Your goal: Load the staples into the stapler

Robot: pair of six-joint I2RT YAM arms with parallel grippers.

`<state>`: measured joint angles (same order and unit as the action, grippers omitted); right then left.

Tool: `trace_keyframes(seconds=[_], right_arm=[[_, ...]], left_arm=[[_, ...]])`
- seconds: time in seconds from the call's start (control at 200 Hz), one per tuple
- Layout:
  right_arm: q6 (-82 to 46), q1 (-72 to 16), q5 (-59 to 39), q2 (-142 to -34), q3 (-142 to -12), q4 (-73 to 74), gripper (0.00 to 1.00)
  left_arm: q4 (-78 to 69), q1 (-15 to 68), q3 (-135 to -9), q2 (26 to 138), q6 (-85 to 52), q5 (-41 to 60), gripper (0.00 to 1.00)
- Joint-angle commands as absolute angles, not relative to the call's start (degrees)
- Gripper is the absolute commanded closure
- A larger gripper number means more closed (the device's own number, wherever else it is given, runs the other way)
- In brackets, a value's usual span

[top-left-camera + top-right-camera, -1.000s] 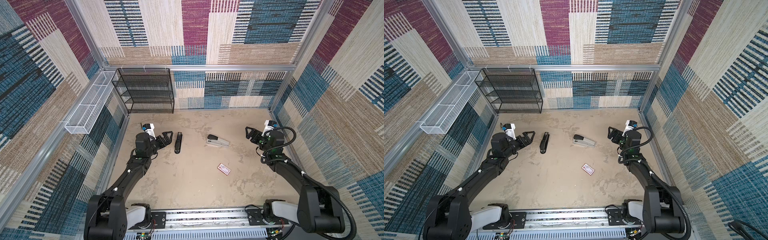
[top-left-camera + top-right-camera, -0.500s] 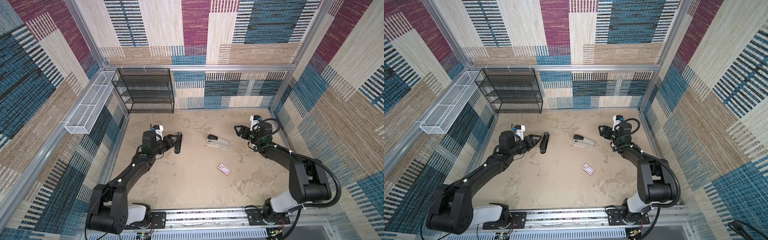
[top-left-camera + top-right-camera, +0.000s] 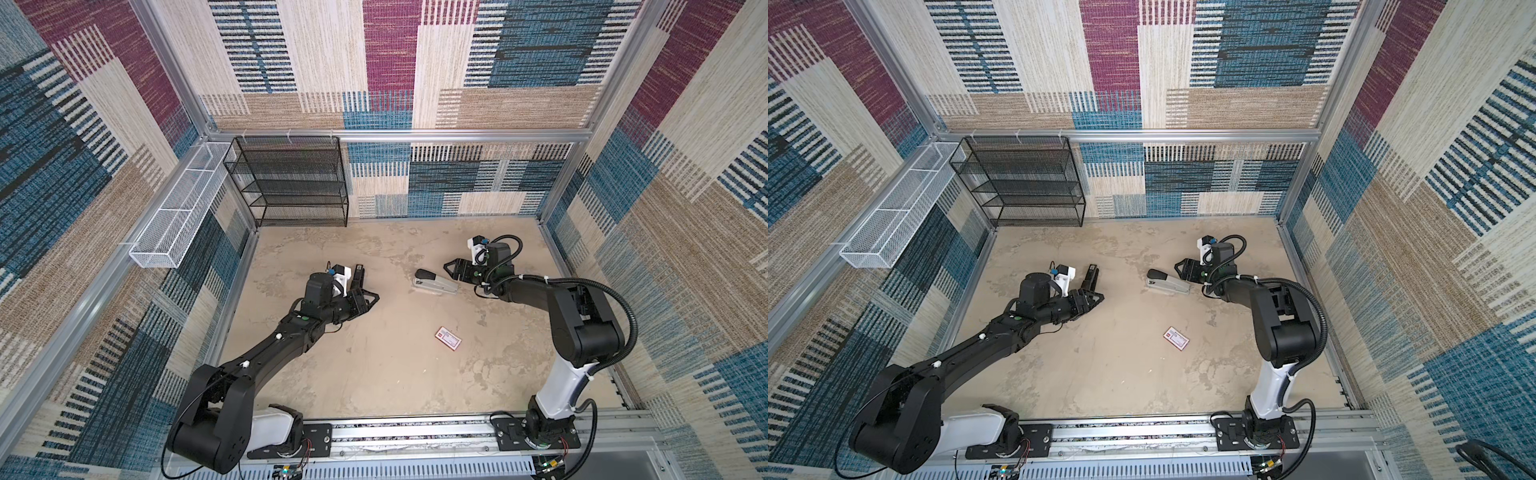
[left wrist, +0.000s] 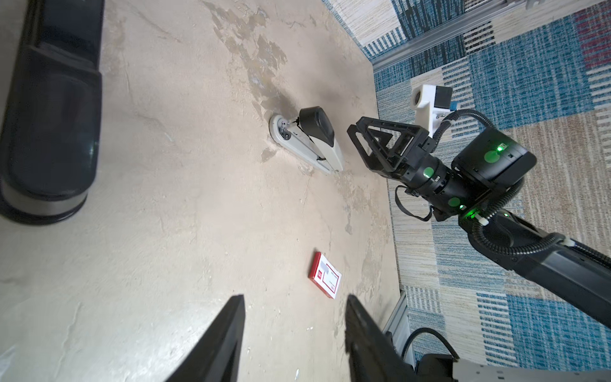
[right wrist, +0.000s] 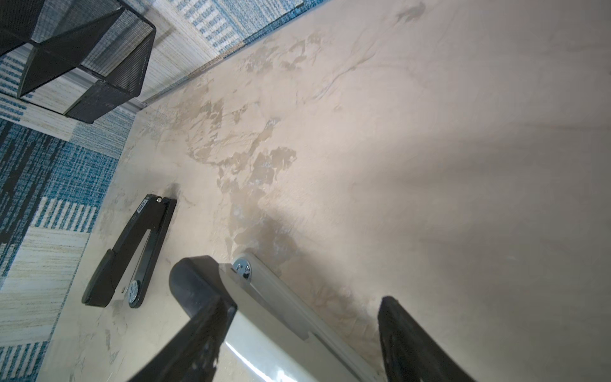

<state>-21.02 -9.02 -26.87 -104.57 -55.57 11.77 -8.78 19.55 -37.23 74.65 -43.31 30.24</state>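
Staples: small flat white cardboard box with a red mark [image 3: 448, 339]. It lies flat on the beige table [image 3: 374, 386], in the open between the two arms, well apart from both, with nothing touching it. The strips themselves are not visible.
Grey stapler: grey-bodied stapler with a black top lever [image 3: 434, 284]. It sits on its base, right of the table's middle, rear end toward the right arm.
Right fingers [image 5: 406, 340]: set wide, one on each side of the stapler's rear end in the wrist view. Contact cannot be told. Likely purpose: to steady the body so the top can be opened.
Black stapler: long black stapler [image 3: 1091, 279], just beside the left arm's wrist, not held.
Left fingers [image 4: 228, 334]: a moderate gap with nothing between them. They point across the table, with the box in line ahead.
Stage (judged): early. The grey stapler looks shut and no staples are out.
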Motion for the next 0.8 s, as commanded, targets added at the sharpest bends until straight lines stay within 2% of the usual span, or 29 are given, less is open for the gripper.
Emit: trace_keyframes(seconds=[0.0,0.401,0.506,0.796], right_arm=[[-20.3,-10.4,-30.4,-104.2,-54.3,11.6,0.26],[-23.2,-16.3,-36.6,-98.2,-44.6,15.5,0.29],[-24.5,-19.1,-38.3,-99.1,-43.7,17.2,0.34],[-26.1,-24.8,-42.5,-101.0,-40.8,25.1,0.32]], left_arm=[[-9.1,19.9,-37.7,75.2,-43.0,30.1,0.48],[-8.7,22.8,-42.2,82.1,-44.4,30.0,0.5],[-8.0,23.9,-44.2,83.9,-44.5,29.7,0.51],[6.9,27.2,-56.3,89.6,-37.6,24.8,0.51]])
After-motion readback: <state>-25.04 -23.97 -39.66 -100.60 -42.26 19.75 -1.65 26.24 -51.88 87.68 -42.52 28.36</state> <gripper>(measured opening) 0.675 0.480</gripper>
